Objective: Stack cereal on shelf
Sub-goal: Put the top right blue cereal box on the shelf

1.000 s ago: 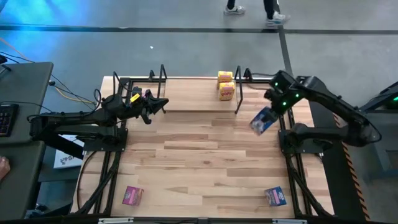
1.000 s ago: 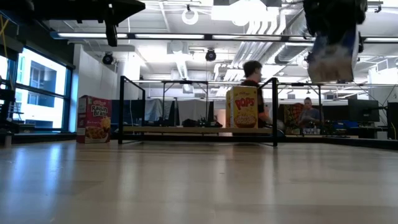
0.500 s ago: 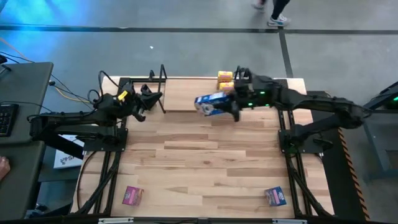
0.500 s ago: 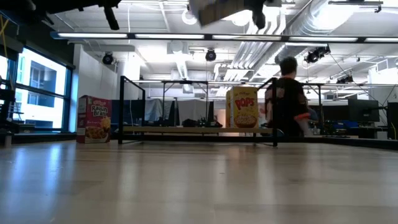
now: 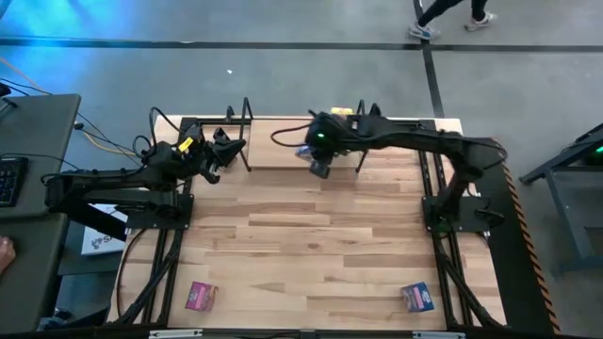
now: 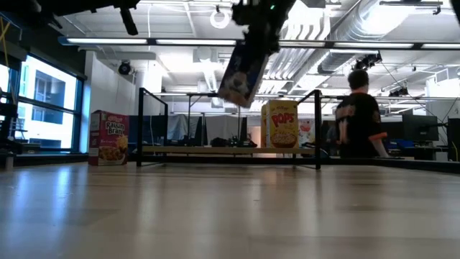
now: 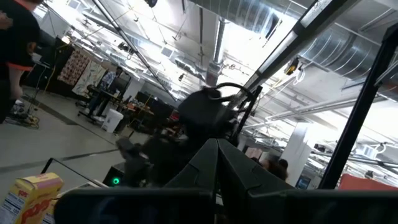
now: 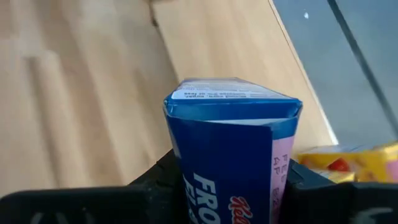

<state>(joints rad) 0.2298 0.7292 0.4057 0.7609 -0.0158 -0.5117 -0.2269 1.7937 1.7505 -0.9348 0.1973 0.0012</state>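
**Q:** Item one, the largest?

**A:** Wooden table (image 5: 311,235), slatted, both my arms reaching in from its sides.

**Q:** Item two?

**A:** Shelf (image 5: 278,151), at the table's far edge: a pale board between two thin black end frames.

**Q:** Your grippers?

**A:** Right gripper (image 5: 319,158), arm stretched across to the shelf's right half, clamped on a blue cereal box (image 6: 241,72). The box hangs tilted in the air above the board, not touching it. From my right wrist I see its blue body pinched between both fingers. Left gripper (image 5: 226,148) waits by the shelf's left end frame; it is closed.

**Q:** The remaining cereal?

**A:** Yellow box (image 6: 282,124), upright on the board near the right end frame, just beside my held box. Pink box (image 6: 108,138), upright just outside the left end frame. Second pink box (image 5: 201,296), front-left of the table. Second blue box (image 5: 415,297), front-right, well apart from it.

**Q:** Anything beyond the table?

**A:** One person (image 6: 357,115), standing in the room behind the shelf
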